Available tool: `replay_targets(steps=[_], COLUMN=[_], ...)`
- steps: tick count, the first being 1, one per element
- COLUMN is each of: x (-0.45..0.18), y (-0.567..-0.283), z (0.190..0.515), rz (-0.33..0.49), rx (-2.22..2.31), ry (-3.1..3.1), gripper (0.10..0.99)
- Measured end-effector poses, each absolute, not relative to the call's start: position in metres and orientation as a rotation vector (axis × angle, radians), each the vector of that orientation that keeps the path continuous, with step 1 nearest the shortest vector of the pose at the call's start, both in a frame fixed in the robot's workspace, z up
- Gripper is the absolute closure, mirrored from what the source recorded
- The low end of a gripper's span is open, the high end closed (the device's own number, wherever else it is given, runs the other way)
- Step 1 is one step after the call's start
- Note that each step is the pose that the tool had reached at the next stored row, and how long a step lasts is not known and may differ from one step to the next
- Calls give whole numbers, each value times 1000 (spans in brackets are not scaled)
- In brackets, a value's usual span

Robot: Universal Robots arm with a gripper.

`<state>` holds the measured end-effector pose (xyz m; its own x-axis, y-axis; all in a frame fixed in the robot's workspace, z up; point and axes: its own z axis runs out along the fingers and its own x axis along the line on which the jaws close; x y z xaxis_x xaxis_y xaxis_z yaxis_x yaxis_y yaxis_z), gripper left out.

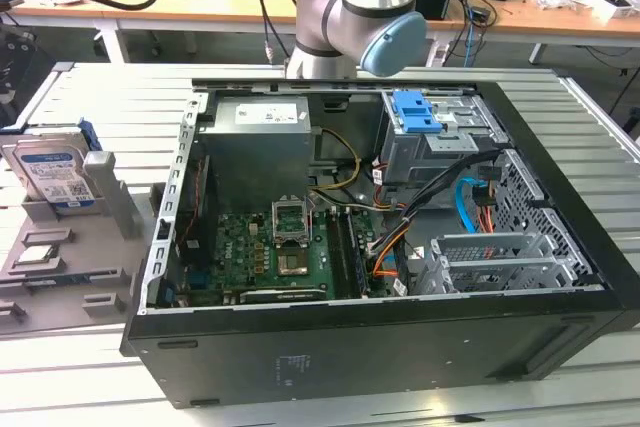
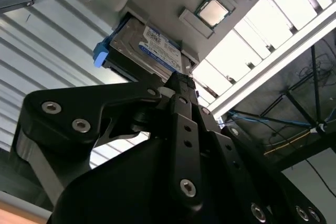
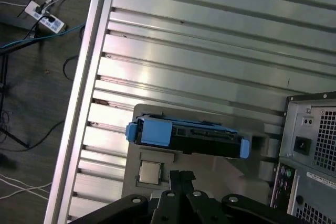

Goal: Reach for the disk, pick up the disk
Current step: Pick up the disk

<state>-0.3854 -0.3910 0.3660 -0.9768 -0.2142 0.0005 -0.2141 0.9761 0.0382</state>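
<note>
Hand [image 3: 181,174] was pressed together, pinching nothing, apart from the disk [image 3: 186,137], with the square chip [image 3: 149,171] nearby. The exterior view added this: disk stood on edge in grey holder [image 1: 105,187] on table [image 1: 100,87], at the exterior view's left of open PC case [image 1: 400,347].

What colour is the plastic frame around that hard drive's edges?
Bright blue, clearest on the disk in the first wrist view.

The exterior view looks obliquely down from nearby into the open computer case [image 1: 350,357], while both wrist views sight past the gripper [image 2: 178,78] toward the disk [image 2: 152,51], which all three views share.
</note>
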Motion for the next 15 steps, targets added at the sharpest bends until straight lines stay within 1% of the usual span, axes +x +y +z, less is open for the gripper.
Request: replay_targets(steps=[15], x=[-385], y=[-391], z=[366], rz=[-58], rx=[730], ry=[-3045], gripper=[980])
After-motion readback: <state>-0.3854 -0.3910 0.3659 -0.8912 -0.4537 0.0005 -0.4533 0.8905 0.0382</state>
